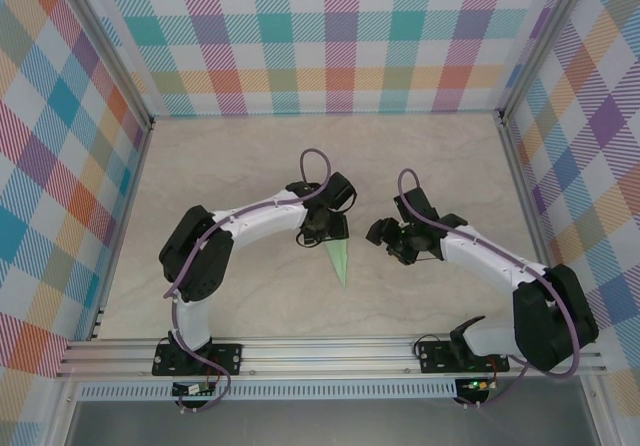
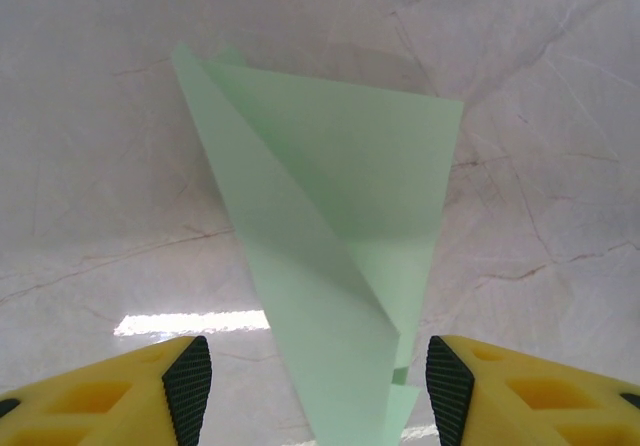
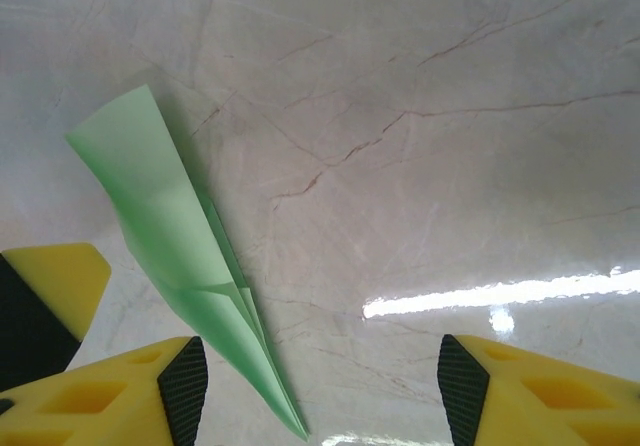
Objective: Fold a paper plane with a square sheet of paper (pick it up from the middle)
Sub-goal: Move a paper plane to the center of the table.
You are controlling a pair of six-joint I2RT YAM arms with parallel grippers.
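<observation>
The square sheet of paper is folded into a slim pale-green paper plane (image 1: pixel 340 259) lying on the marble tabletop, its point toward the near edge. My left gripper (image 1: pixel 325 229) hovers over its wide end. In the left wrist view the paper plane (image 2: pixel 340 246) runs up between the open fingers of the left gripper (image 2: pixel 318 371), and neither black pad touches it. My right gripper (image 1: pixel 392 238) stands just right of the plane, open with nothing between its fingers. In the right wrist view the paper plane (image 3: pixel 175 231) slants down from the upper left, its tip seen on the table through the gap between the right gripper's fingers.
Checkered walls enclose the table (image 1: pixel 250 166) on three sides. An aluminium rail (image 1: pixel 330 351) carrying both arm bases runs along the near edge. A yellow finger of the left gripper (image 3: pixel 50 286) shows at the left edge of the right wrist view.
</observation>
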